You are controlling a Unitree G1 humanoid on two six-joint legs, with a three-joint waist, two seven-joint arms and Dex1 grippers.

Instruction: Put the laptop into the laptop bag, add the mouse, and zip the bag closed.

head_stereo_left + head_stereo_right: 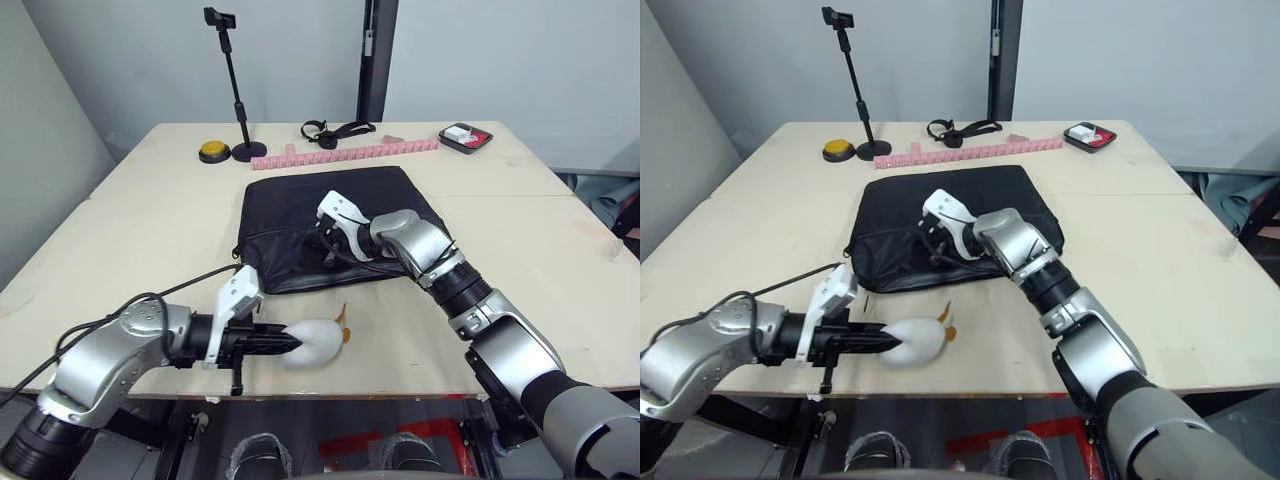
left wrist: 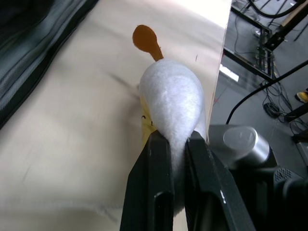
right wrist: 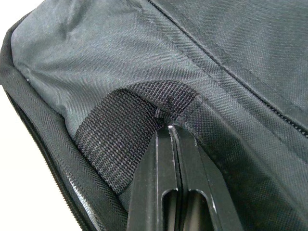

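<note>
- My left gripper (image 1: 285, 345) is clamped on a white fluffy toy duck (image 2: 174, 100); in the left wrist view its two black fingers (image 2: 154, 178) pinch the plush between them, and the orange foot sticks out beyond
- The duck sits near the front edge of the table (image 1: 150, 200), just in front of the laptop bag (image 1: 340, 200) but apart from it
- My right gripper (image 1: 325, 240) rests on the bag near its front left corner; in the right wrist view its fingers (image 3: 161, 163) are pressed together with their tips at the stitched end of the black strap handle (image 3: 120, 134), and they pinch it, holding the bag
- The bag lies flat in the middle of the table; its zip (image 3: 45, 163) runs along the edge beside the strap, and there it looks at least partly undone
- I can pick out neither the laptop nor the mouse, so I cannot say whether either is already inside
- I judge the step to be the zipping one, and what I am holding is the toy, not the mouse
- Next I would let go of the duck, take the zip pull at the bag's front left corner, and have the right gripper hold the bag steady
</note>
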